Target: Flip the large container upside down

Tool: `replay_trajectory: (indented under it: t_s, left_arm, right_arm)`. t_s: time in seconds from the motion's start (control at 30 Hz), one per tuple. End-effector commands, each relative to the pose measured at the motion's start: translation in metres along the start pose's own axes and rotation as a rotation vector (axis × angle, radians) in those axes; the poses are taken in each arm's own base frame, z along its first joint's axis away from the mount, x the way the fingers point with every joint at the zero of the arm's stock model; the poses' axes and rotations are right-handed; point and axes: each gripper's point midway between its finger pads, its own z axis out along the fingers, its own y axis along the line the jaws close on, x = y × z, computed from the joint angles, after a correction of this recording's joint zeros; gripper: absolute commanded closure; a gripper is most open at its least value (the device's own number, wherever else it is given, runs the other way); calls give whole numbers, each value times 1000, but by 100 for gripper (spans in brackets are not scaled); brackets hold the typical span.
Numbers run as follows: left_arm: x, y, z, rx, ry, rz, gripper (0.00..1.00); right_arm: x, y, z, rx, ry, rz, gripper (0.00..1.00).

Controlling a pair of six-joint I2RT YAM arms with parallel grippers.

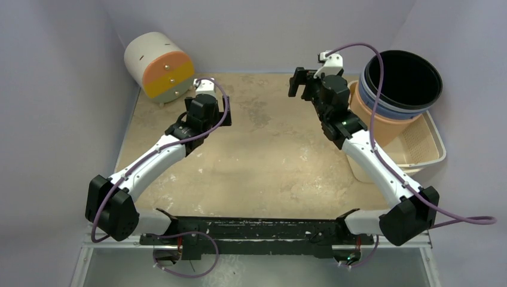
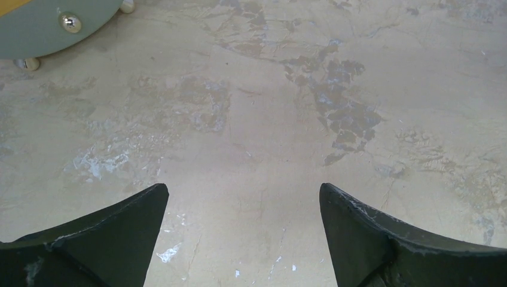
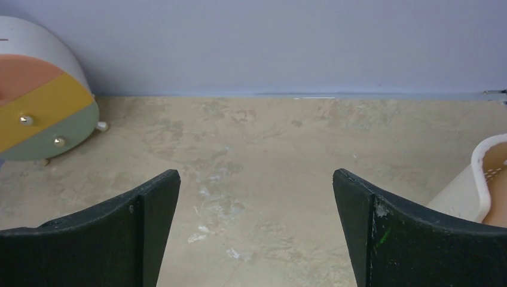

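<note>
The large container [image 1: 406, 78] is a dark round tub at the back right, mouth up. It is nested in a blue and an orange tub inside a white basket [image 1: 424, 149]. My right gripper [image 1: 304, 84] hangs open above the table to the container's left, facing the back wall; in the right wrist view the right gripper [image 3: 256, 176] has only bare table between its fingers. My left gripper [image 1: 209, 104] is at the back left, far from the container. The left wrist view shows the left gripper [image 2: 243, 191] open over bare table.
A round white drawer unit [image 1: 160, 64] with orange, yellow and grey-green fronts lies in the back left corner, just beyond the left gripper. Its lower edge [image 2: 54, 24] shows in the left wrist view. The basket's rim [image 3: 478, 179] is at the right of the right wrist view. Walls enclose three sides.
</note>
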Motion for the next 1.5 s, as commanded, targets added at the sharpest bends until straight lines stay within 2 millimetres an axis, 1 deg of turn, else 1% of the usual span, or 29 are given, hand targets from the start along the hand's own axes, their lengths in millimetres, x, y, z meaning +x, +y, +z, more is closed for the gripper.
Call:
replay_trajectory:
  t_s: [0.0,0.03,0.1,0.17,0.2,0.27,0.37,0.4,0.5,0.53,0.57,0.63,0.73,0.77,0.8,0.9,1.0,1.07,1.2,1.27,1.33,1.4,1.47]
  left_arm:
    - [-11,-4,-7,22,-39,-29,6]
    - [-10,-4,-6,22,-38,-31,6]
    - [-10,-5,-7,26,-38,-38,6]
    - [-9,-4,-6,23,-35,-37,6]
    - [-8,-4,-6,19,-34,-36,6]
    - [-9,-1,-7,6,-35,-35,6]
    - [-10,-1,-8,5,-37,-46,6]
    - [-10,-3,-8,14,-36,-49,6]
    - [-7,-8,-7,40,-30,-58,6]
    - [-7,-9,-7,45,-29,-61,6]
    - [-6,-10,-7,48,-27,-65,6]
    - [-6,-12,-7,58,-26,-71,6]
    - [-4,-17,-9,80,-19,-77,6]
    - [-3,-18,-10,86,-17,-77,6]
    - [-3,-19,-10,92,-15,-78,6]
    - [-2,-22,-10,100,-12,-75,6]
    - [-3,-24,-12,108,-11,-76,6]
    - [-2,-26,-12,114,-9,-76,6]
    - [3,-26,-12,113,-1,-71,6]
    - [6,-26,-12,110,4,-71,6]
    - [8,-25,-12,106,7,-69,6]
    - [9,-24,-12,101,8,-67,6]
    - [11,-24,-11,100,11,-64,6]
  right_arm:
    - [-27,-4,4,46,-32,-61,0]
    - [-28,-6,5,52,-42,-74,0]
    - [-30,-3,2,23,-49,-108,0]
    - [-27,11,-3,-71,-33,-132,0]
    - [-30,12,-5,-78,-39,-139,0]
    - [-43,-1,-5,3,-55,-142,0]
    - [-61,-8,-1,61,-46,-194,0]
    - [-70,-11,-1,85,-46,-198,0]
    - [-94,-17,-5,132,-49,-221,0]
    - [-102,-21,-6,160,-56,-226,2]
    - [-109,-30,-9,201,-60,-231,6]
    - [-117,-54,-10,315,-36,-221,13]
    - [-112,-95,0,419,53,-225,19]
    - [-109,-112,3,448,72,-211,22]
    - [-105,-122,4,463,87,-208,24]
    - [-99,-149,0,508,99,-172,35]
    - [-86,-176,-6,551,110,-141,45]
    - [-74,-191,-5,551,124,-113,45]
    - [-55,-205,-3,547,143,-93,45]
    - [-50,-210,-4,560,150,-92,46]
    - [-47,-217,-6,579,151,-90,46]
    - [-47,-222,-8,592,146,-83,53]
    - [-49,-223,-9,581,131,-75,55]
